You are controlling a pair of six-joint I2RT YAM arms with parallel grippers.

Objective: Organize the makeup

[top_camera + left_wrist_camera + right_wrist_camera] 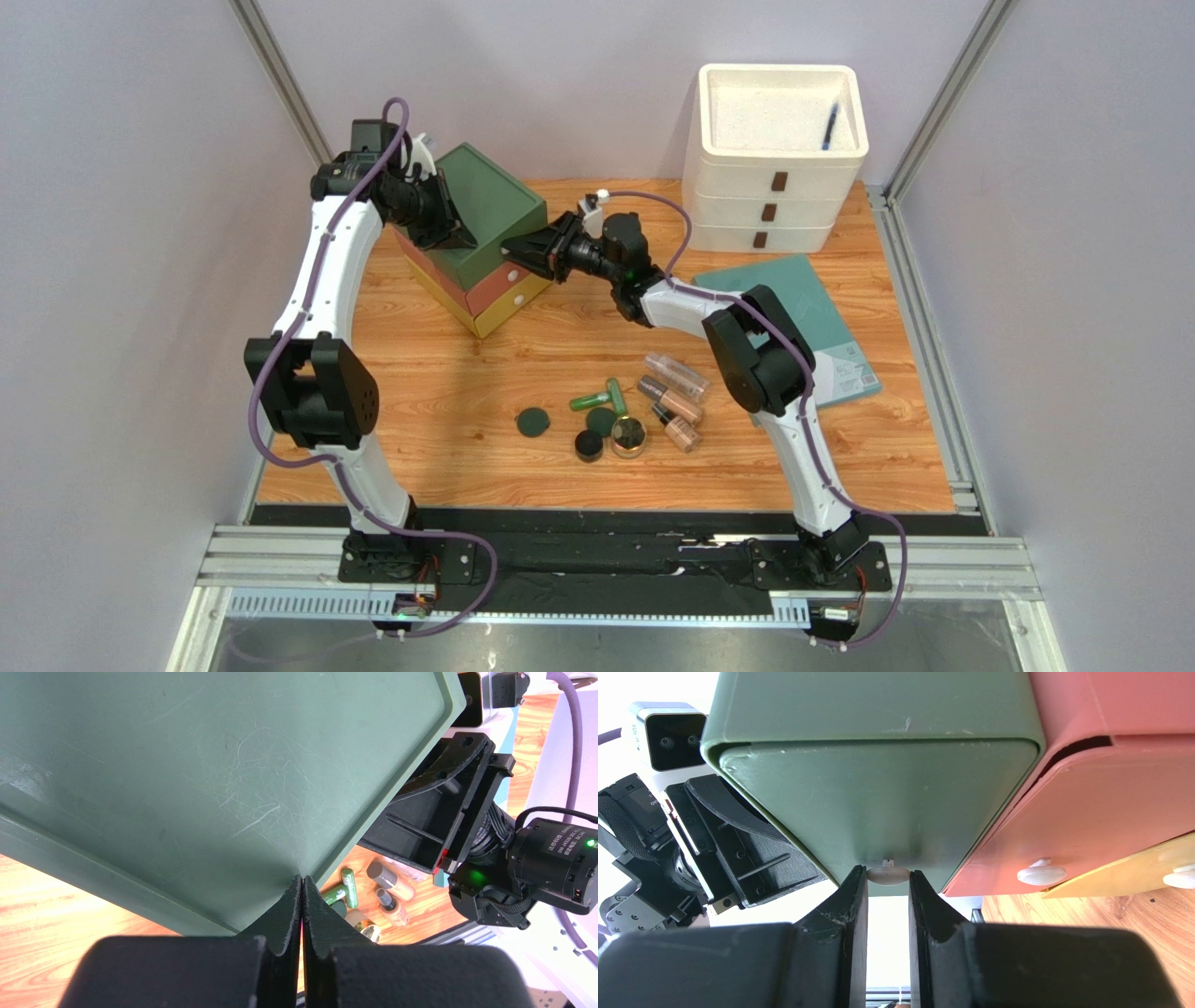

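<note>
Makeup (617,420) lies loose on the worktop (421,420), clustered on the near side of the coloured drawer stack (477,238), none of it stowed yet. At the stack's front the right tool (888,878) is clenched on the white knob (888,874) of the green top drawer (878,805), likely to pull it open. On the stack's near corner the left tool (302,885) is pinched closed, apparently bracing the stack; whether it nips the rim is unclear. Right of the stack lies a teal book (814,315); farther back and right, a white drawer unit (776,154).
</note>
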